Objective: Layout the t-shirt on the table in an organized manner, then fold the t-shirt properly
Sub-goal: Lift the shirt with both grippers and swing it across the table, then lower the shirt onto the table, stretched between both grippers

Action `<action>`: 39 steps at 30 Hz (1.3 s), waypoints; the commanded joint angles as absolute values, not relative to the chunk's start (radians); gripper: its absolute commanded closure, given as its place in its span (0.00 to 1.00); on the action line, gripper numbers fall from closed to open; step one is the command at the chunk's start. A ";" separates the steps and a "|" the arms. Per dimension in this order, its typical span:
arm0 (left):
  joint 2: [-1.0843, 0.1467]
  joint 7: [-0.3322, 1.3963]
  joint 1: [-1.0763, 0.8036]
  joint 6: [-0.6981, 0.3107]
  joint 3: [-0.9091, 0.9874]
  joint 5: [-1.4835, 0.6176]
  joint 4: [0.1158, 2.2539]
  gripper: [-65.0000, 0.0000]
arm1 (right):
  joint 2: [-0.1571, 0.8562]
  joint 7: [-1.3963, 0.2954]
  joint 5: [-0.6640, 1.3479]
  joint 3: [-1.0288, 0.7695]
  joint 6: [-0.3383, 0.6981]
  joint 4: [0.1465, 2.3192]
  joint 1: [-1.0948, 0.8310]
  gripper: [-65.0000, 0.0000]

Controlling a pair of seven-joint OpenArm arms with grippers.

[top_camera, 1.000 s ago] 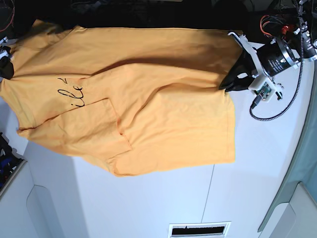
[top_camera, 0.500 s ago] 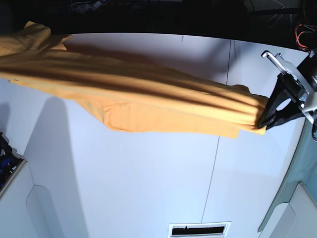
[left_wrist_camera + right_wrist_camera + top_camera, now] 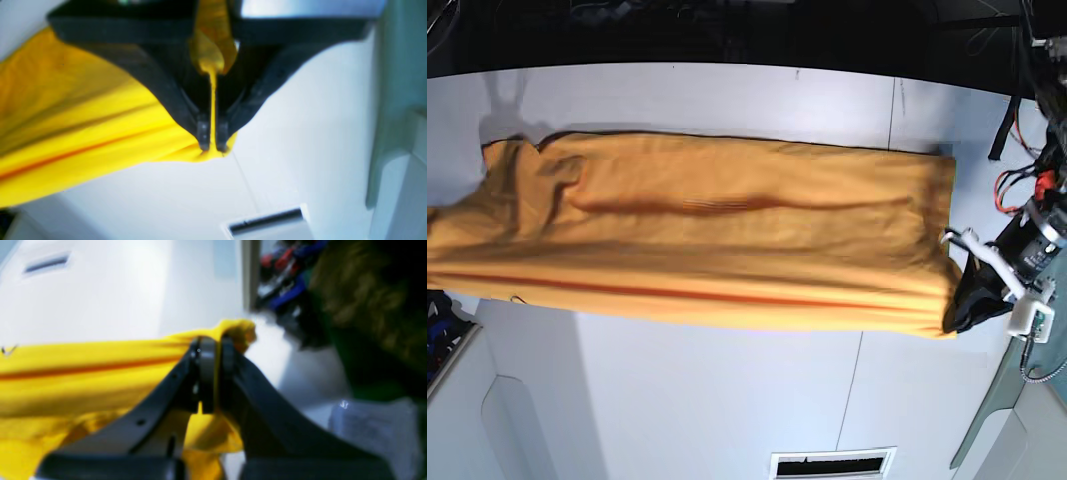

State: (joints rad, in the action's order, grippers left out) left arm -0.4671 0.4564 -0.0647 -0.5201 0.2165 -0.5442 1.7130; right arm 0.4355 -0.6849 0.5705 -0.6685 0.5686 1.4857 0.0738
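- While both arms hold it, the t-shirt (image 3: pixel 727 240) lies stretched as a long orange-yellow band across the table (image 3: pixel 727 400), reaching from the base view's left edge almost to its right side.
- In that view the upper part of the cloth lies spread on the white top, with a sleeve (image 3: pixel 522 165) bunched at the upper left; whether the lower edge touches the surface or hangs just above it cannot be told.
- A darker orange fold line (image 3: pixel 677 293) runs lengthwise near the lower edge of the shirt.
- At the base view's right, the left gripper (image 3: pixel 955 318) sits at the shirt's lower right corner, and its white wrist housing (image 3: pixel 1012 285) reaches out past the cloth.
- From the left wrist camera, the left gripper (image 3: pixel 212 146) has its two black fingers (image 3: pixel 202 131) pressed together on a thin pinch of yellow fabric, with more cloth bunched up between the finger bases.
- From the right wrist camera, the right gripper (image 3: pixel 213 343) is likewise clamped on the shirt's end, a small wad of fabric (image 3: pixel 240 331) poking out beyond the tips.
- This arm is out of the base view, beyond the left edge where the shirt runs off.
- A thin dark seam (image 3: pixel 852 390) crosses the tabletop below the shirt's right part, and a slotted vent (image 3: pixel 830 463) sits at the near edge.
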 commanded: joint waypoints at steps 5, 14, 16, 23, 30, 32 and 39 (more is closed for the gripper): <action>-0.482 0.374 0.180 -0.490 0.076 -0.444 1.333 0.80 | 0.464 -0.556 0.516 -0.549 0.546 1.153 0.286 0.92; -0.483 0.518 0.242 -0.573 0.039 -0.447 1.197 0.55 | 0.463 -0.625 0.569 -0.555 0.546 1.046 0.304 0.46; -0.485 0.521 0.206 -0.573 0.048 -0.472 1.238 0.55 | 0.463 -0.653 0.579 -0.588 0.547 1.060 0.287 0.46; -0.487 0.521 0.049 -0.572 0.060 -0.483 1.369 0.55 | 0.443 -0.678 0.659 -0.638 0.556 1.075 0.157 0.46; -0.479 0.519 0.019 -0.556 0.060 -0.498 1.376 0.55 | 0.408 -0.601 0.666 -0.639 0.565 1.075 0.043 0.46; -0.480 0.516 0.020 -0.531 0.060 -0.496 1.376 0.55 | 0.398 -0.587 0.664 -0.638 0.566 1.075 0.036 0.46; -0.484 0.498 0.019 -0.524 0.060 -0.489 1.376 0.55 | 0.354 -0.571 0.646 -0.640 0.561 1.075 0.075 0.46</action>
State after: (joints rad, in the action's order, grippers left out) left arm -0.4732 0.5159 0.0006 -0.5243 0.0532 -0.4786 1.3602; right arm 0.3202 -0.5903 0.6384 -0.6304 0.5598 1.0599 0.0692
